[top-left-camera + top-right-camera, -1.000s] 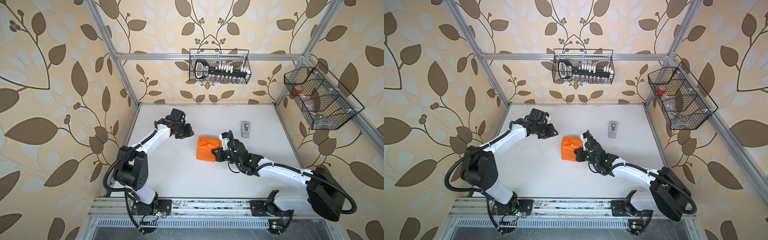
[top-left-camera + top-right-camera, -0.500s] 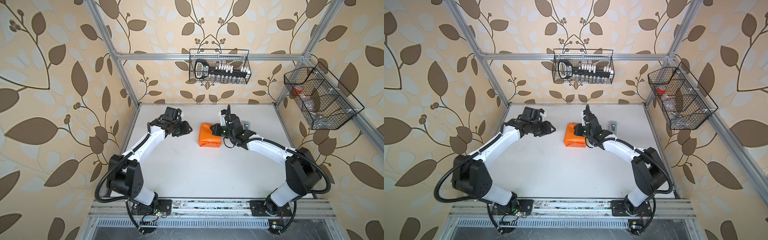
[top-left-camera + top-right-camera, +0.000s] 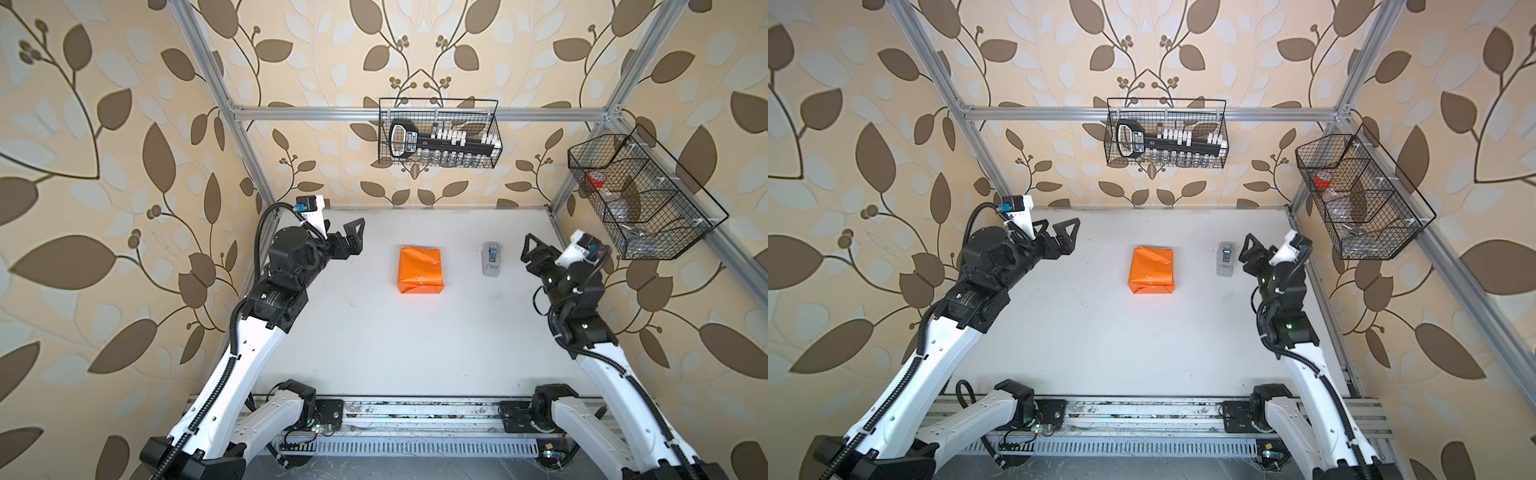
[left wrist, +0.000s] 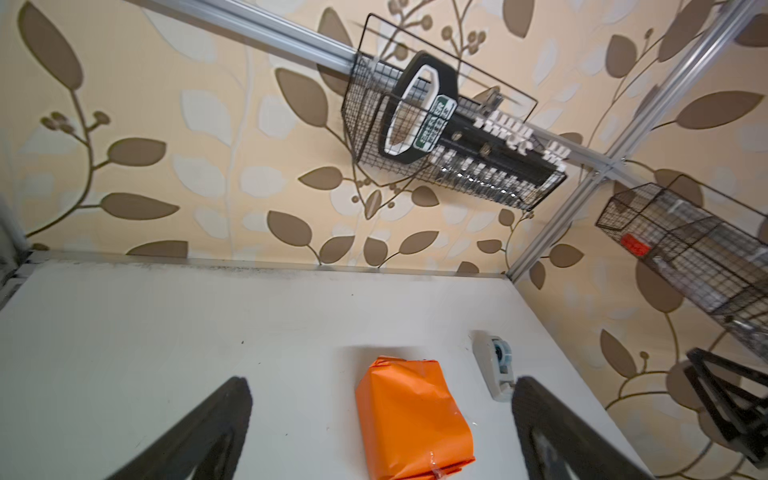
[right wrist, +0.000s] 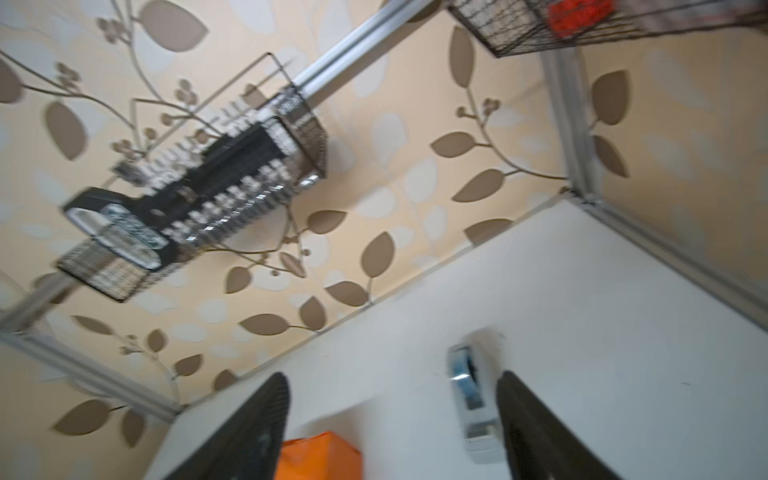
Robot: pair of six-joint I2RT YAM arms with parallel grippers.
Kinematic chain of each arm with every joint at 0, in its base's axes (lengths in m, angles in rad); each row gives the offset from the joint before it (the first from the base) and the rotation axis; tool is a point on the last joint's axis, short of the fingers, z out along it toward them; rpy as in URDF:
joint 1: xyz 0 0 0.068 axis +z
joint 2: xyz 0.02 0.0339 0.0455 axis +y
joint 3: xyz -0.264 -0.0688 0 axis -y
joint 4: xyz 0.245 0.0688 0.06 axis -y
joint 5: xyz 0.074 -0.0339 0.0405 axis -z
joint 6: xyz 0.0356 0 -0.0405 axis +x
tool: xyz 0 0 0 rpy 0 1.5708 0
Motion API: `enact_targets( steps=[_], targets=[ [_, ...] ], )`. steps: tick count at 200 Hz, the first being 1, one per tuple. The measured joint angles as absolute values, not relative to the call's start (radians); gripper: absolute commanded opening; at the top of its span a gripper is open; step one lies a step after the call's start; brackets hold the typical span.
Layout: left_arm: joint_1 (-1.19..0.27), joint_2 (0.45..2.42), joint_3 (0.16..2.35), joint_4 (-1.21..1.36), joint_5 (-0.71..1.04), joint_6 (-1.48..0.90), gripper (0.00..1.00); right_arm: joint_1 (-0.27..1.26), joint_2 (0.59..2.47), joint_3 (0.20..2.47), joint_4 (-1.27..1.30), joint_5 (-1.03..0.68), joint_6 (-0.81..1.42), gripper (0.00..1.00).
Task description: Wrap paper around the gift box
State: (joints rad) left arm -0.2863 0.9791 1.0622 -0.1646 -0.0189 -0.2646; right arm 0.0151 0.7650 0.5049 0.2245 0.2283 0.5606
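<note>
- The paper [image 3: 419, 270] sits as a closed orange parcel near the middle of the worktop [image 3: 415, 353], towards the back wall. The gift box is wholly hidden inside it, and we see no black card anywhere.
- We judge the parcel to be light and stiff at its core, since the card box holds the shape. Its skin is thin, slightly glossy and creased, so it will likely be slippery and easy to tear or dent.
- The flat side faces look like the best place to take hold, squeezing gently across the width. We would stay off the folded end, where the left wrist view shows loose flaps and a glint of what seems to be clear tape.
- The left tool [image 3: 1057, 232] is spread wide and empty, raised well to the left of the parcel.
- The right tool [image 3: 533, 254] is also spread wide and empty, near the right edge of the worktop. Its wrist view is blurred.
- A small grey tape dispenser [image 3: 491, 258] lies between the parcel and the right tool, apart from both. A reach from the right would have to pass over or around it.
- A wire basket [image 3: 439, 133] hangs on the back wall and another [image 3: 640, 199] on the right wall, both well above the worktop.
- Nothing stands between the left tool and the parcel.
</note>
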Motion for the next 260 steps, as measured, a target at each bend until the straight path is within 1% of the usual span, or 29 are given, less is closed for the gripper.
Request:
enact_targets(
  steps=[17,42,59,73,111,115,119,134,151,177,232,260],
  targets=[
    [-0.280,1.004,0.949,-0.084,-0.147,-0.242,0.99,0.006,0.744,0.382,0.236,0.355,0.490,0.92],
    [-0.251,1.089,0.689,-0.005,-0.297,-0.228,0.99,0.065,0.817,0.306,0.303,0.511,0.344,0.92],
    [-0.238,1.170,0.558,0.019,-0.363,-0.218,0.99,0.105,0.869,0.220,0.419,0.550,0.279,0.93],
    [-0.224,1.221,0.496,0.057,-0.393,-0.204,0.99,0.121,0.943,0.148,0.519,0.550,0.241,0.95],
    [-0.138,1.331,0.444,0.297,-0.342,-0.141,0.99,0.103,1.122,0.112,0.749,0.494,0.146,0.96],
    [-0.132,1.343,0.445,0.315,-0.335,-0.128,0.99,0.092,1.146,0.111,0.793,0.479,0.142,0.99],
    [-0.126,1.355,0.444,0.337,-0.327,-0.118,0.99,0.080,1.171,0.112,0.830,0.462,0.139,1.00],
    [-0.096,1.390,0.422,0.452,-0.278,-0.079,0.99,0.037,1.256,0.120,0.908,0.390,0.121,1.00],
    [-0.063,1.452,0.377,0.617,-0.234,-0.063,0.99,0.030,1.336,0.127,0.971,0.345,0.107,1.00],
    [-0.039,1.528,0.370,0.655,-0.215,-0.057,0.99,0.032,1.349,0.131,1.008,0.316,0.101,1.00],
    [-0.039,1.527,0.371,0.685,-0.208,-0.056,0.99,0.060,1.347,0.131,1.044,0.320,0.080,1.00],
    [-0.039,1.527,0.371,0.685,-0.208,-0.056,0.99,0.062,1.347,0.136,1.036,0.288,0.058,1.00]
  ],
)
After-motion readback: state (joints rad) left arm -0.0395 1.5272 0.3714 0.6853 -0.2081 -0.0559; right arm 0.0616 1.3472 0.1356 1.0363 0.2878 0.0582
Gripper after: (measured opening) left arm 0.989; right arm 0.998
